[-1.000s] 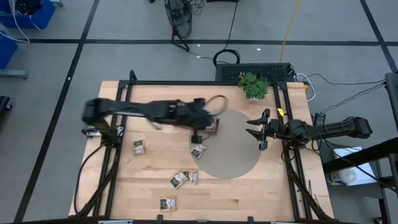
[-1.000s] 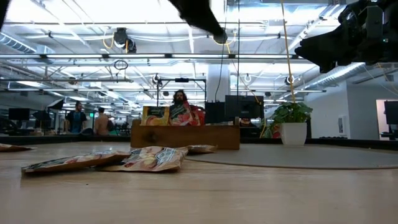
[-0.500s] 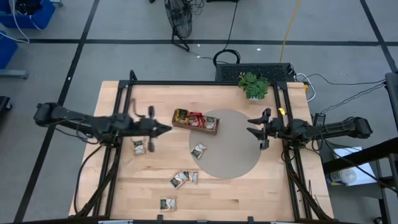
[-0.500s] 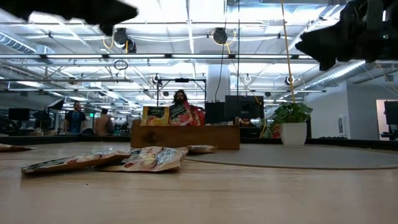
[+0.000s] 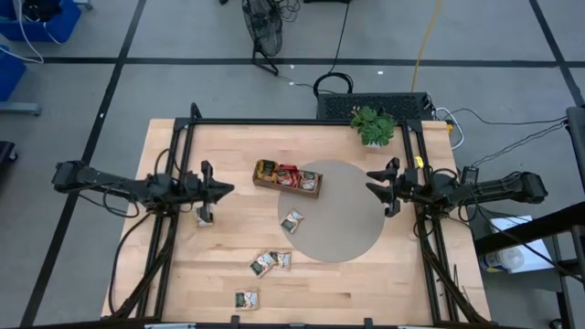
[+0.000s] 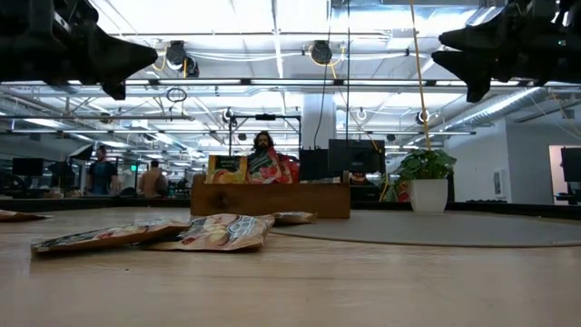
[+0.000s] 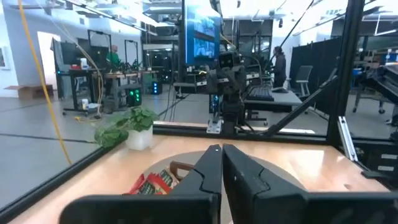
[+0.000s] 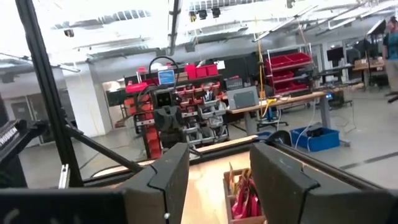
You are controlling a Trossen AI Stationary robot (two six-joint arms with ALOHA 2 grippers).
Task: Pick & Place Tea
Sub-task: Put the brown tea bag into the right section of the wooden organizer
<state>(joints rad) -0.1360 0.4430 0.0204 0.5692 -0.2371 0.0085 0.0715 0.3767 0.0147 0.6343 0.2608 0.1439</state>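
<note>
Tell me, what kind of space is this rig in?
Likely an open robotics lab or workshop: red parts bins on shelving, desks with monitors, exposed ceiling ducts.

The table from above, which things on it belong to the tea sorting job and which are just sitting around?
Part of the job:
- loose tea sachets on the wood
- one sachet on the round grey mat
- wooden tray already holding sachets
- left gripper, empty
- right gripper, open, waiting

Just lying about:
- potted plant
</note>
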